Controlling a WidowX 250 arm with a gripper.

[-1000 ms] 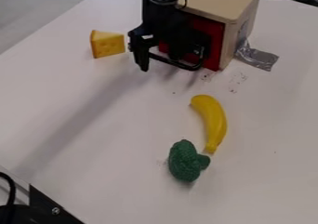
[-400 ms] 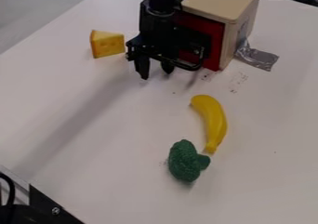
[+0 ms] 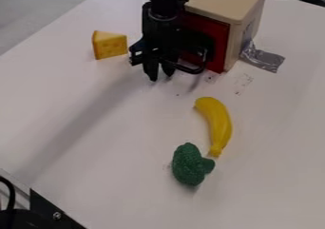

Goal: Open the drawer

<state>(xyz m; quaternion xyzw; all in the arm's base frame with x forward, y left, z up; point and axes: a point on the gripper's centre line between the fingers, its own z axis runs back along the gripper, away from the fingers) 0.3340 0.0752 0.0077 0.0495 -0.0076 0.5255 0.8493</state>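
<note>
Toward the far end of the white worktop (image 3: pixel 114 176), the wooden box (image 3: pixel 225 1) stands with its red drawer (image 3: pixel 219 42) seemingly still closed, the front facing me. My gripper (image 3: pixel 161 75) hangs low before it, and the fingertips have drawn closer together in the last instant — slightly apart, though I cannot tell whether the drawer's black handle (image 3: pixel 192 71) is caught between them. The narrowing looks like an attempt to hook or grasp the bar; a pull away from the box would come next, with a slip off it the chief risk. The banana (image 3: pixel 218 123), green broccoli (image 3: pixel 189 165) and cheese wedge (image 3: pixel 109 45) — the last toward the left edge — have not moved.
</note>
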